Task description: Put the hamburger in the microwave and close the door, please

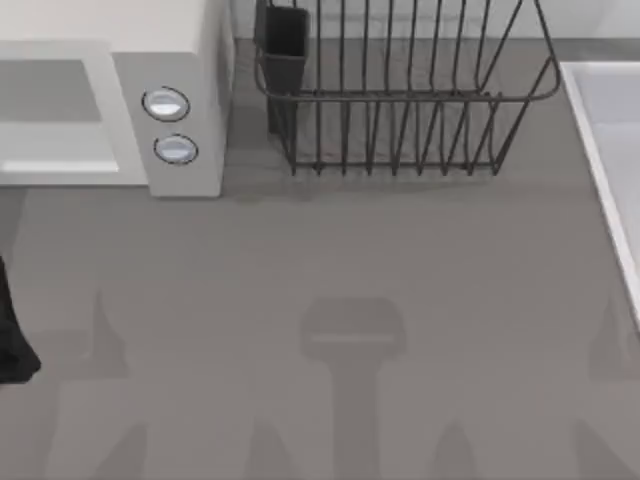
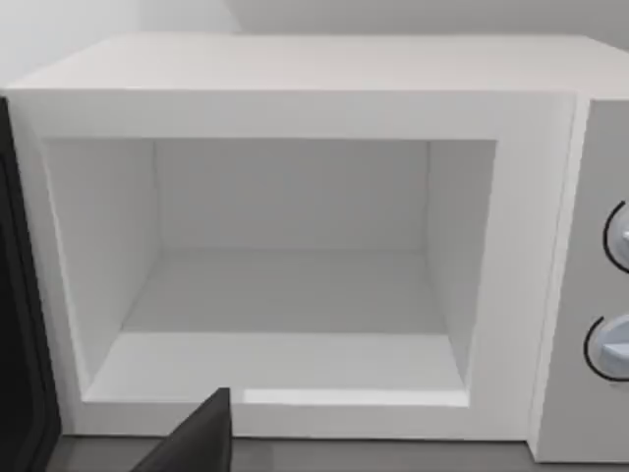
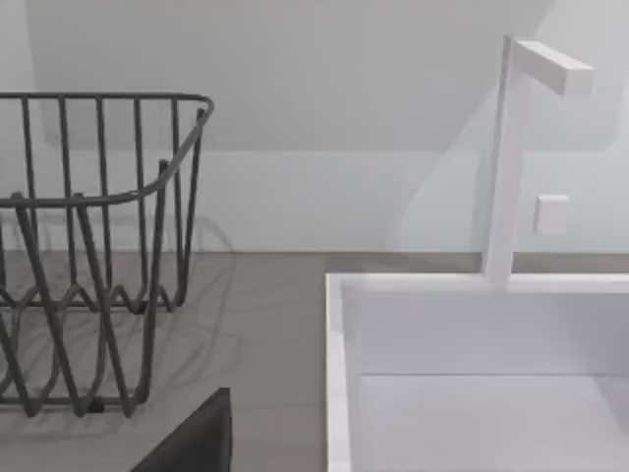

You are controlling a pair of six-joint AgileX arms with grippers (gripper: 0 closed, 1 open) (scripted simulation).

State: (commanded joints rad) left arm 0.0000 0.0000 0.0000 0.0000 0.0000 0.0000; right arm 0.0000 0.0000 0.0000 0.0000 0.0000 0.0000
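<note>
Left gripper (image 2: 201, 438), at the counter's (image 1: 330, 260) left edge facing the open, empty microwave (image 2: 295, 88), shows one dark fingertip so I cannot tell its spread; with no hamburger visible, the door could be shut on nothing.

open grey table (image 1: 350, 260) across the middle and near side, free for passage. at far left, microwave (image 1: 190, 60) with cavity (image 2: 295, 285) gaping, unblocked inside. dark door (image 2: 20, 324) swung out at its left edge. wire dish rack (image 1: 400, 100) blocking far centre, white sink (image 3: 472, 374) walling the right edge.
</note>
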